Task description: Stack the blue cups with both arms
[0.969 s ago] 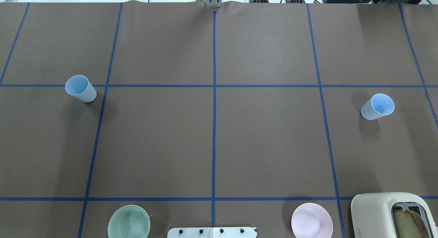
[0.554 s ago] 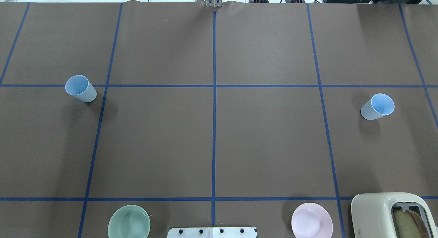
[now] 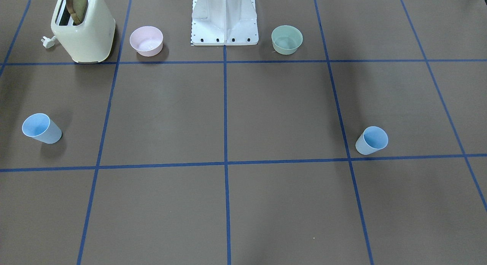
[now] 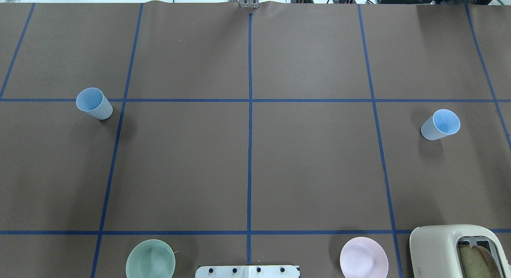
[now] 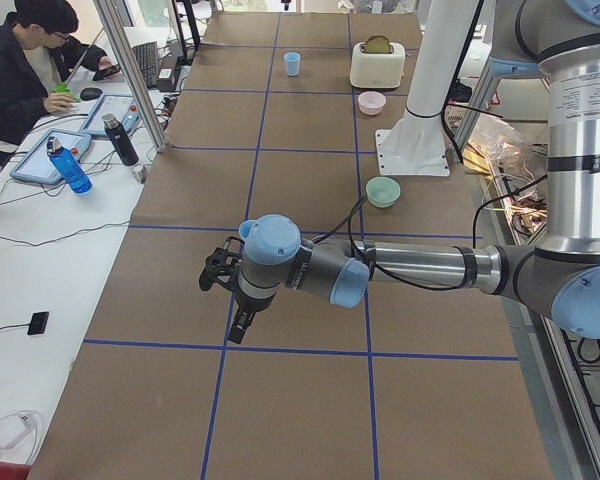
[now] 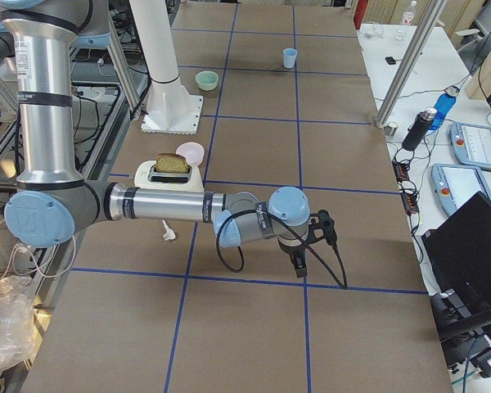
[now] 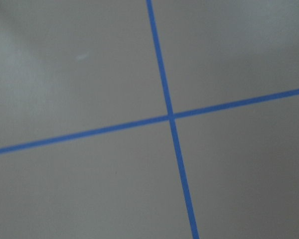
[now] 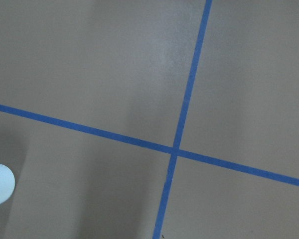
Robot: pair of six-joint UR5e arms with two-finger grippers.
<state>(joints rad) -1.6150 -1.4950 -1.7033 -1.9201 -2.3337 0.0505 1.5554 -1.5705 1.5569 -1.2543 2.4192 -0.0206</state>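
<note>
Past the green bowl [image 4: 150, 259], the left blue cup [image 4: 94, 104] and right blue cup [image 4: 440, 124] stand upright at opposite ends of the desk [image 4: 311, 162], with left gripper [image 5: 242, 325] and right gripper [image 6: 299, 264] poised above, both wide open, so a misjudged descent could topple either.

You have no text, brand or number here that can be read. The left arm [image 5: 580, 130] carries a band of small print on its upright tube, at about 2 o'clock in the exterior left view, but the print is too small to make out. The right arm [image 6: 34, 106] has the same kind of band on its upright tube, at about 10 o'clock in the exterior right view, and it is just as illegible. A tablet [image 6: 475, 141] at 3 o'clock in that view shows a lit screen whose contents you cannot read.
</note>
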